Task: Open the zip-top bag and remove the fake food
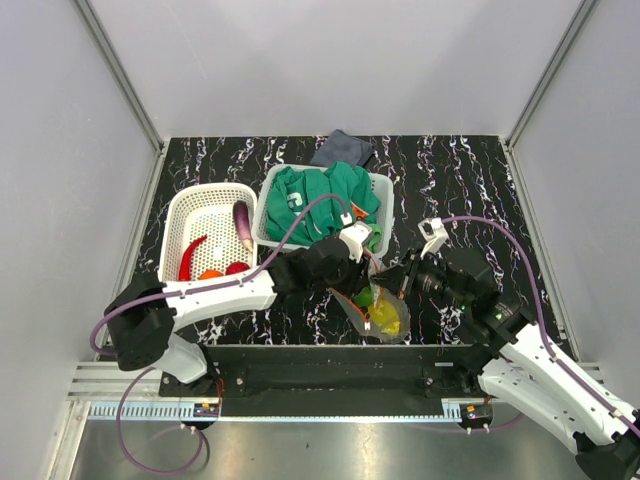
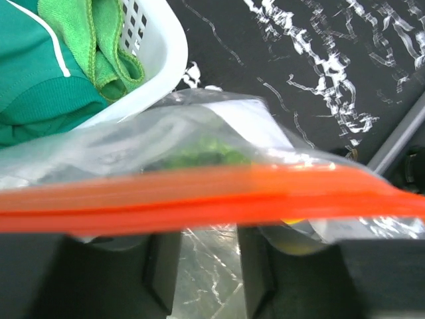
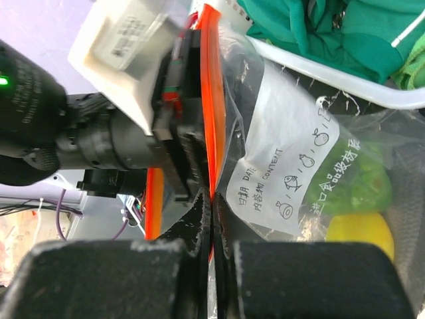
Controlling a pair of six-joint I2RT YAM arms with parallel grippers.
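The zip-top bag (image 1: 385, 318) hangs just in front of the arms, with green and yellow fake food inside. My right gripper (image 1: 392, 283) is shut on its orange zip strip (image 3: 211, 100); in the right wrist view the jaws (image 3: 214, 199) pinch the strip edge-on. The bag's white label (image 3: 285, 153), a green piece (image 3: 352, 179) and a yellow piece (image 3: 358, 232) show through the plastic. My left gripper (image 1: 362, 262) is at the bag's mouth. In the left wrist view its fingers (image 2: 163, 266) stand apart, and the strip (image 2: 199, 196) crosses and hides their tips.
A white perforated basket (image 1: 200, 200) at the left holds a red chili (image 1: 192, 258), a purple eggplant (image 1: 243, 225) and small orange and red pieces. A second basket (image 1: 262, 225) holds a green garment (image 1: 320, 200), close behind the bag. A dark cloth (image 1: 343, 150) lies behind it.
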